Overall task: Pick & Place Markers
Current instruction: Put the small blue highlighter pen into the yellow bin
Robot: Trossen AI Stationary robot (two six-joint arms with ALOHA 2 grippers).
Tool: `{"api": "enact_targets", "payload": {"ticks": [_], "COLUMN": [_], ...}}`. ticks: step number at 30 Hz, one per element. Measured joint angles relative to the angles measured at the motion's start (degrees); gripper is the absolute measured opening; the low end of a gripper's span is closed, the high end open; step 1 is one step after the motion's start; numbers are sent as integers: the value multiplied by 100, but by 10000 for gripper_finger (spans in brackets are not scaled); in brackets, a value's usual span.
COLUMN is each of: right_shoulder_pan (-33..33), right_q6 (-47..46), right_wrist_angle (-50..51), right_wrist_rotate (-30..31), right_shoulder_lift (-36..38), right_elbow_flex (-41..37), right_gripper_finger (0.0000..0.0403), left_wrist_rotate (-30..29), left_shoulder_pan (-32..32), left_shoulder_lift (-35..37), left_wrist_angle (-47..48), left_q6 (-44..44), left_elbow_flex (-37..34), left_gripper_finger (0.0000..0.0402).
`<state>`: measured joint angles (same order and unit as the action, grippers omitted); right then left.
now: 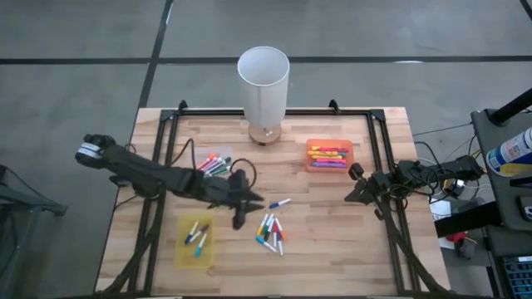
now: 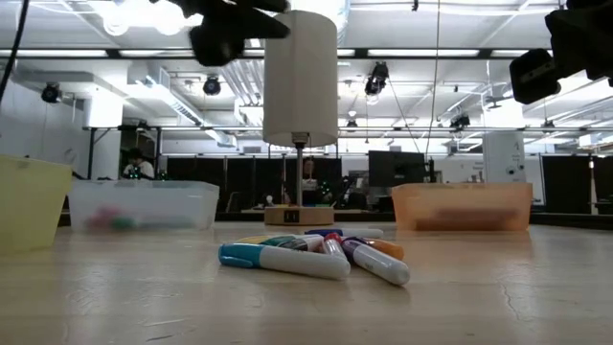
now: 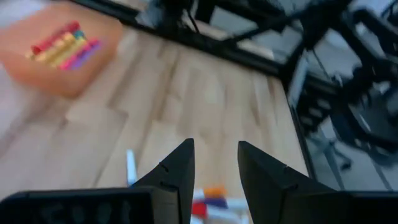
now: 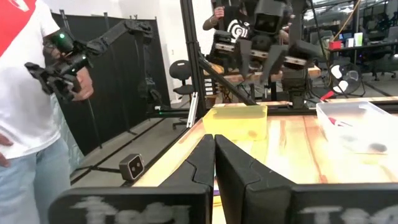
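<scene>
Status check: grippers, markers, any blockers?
Left gripper open, empty, hovering beside the loose pile of mixed-colour markers. Right gripper shut, parked at the table's right side. Tall white cylinder lamp stands well clear; nothing blocking.

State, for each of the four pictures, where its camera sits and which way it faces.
High: overhead, looking down; both arms, wooden table.
Low: table height, facing the pile of mixed-colour markers; arms overhead.
Left wrist: over the pile, open left end effector empty.
Right wrist: level across the table; shut right end effector.
Shared: the orange plastic tray also shows in the left wrist view.
</scene>
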<state>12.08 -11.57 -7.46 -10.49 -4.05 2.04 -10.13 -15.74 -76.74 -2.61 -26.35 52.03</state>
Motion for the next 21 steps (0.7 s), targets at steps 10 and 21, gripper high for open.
{"api": "enact_targets", "payload": {"ticks": [10, 21], "right_shoulder_pan": [1, 1], "right_q6": [0, 1], "right_wrist_angle": [0, 1], "right_wrist_rotate": [1, 1], "right_shoulder_lift": [0, -4], "right_elbow_flex": [0, 0], "right_gripper_finger": [9, 9], "left_wrist_rotate": [-39, 34], "left_shoulder_pan": [587, 712], "left_shoulder_lift": [-1217, -2672], "left_wrist_angle": [-995, -935], "left_q6": [145, 369], "left_elbow_flex": [-9, 204], "left_gripper_finger": [115, 115]}}
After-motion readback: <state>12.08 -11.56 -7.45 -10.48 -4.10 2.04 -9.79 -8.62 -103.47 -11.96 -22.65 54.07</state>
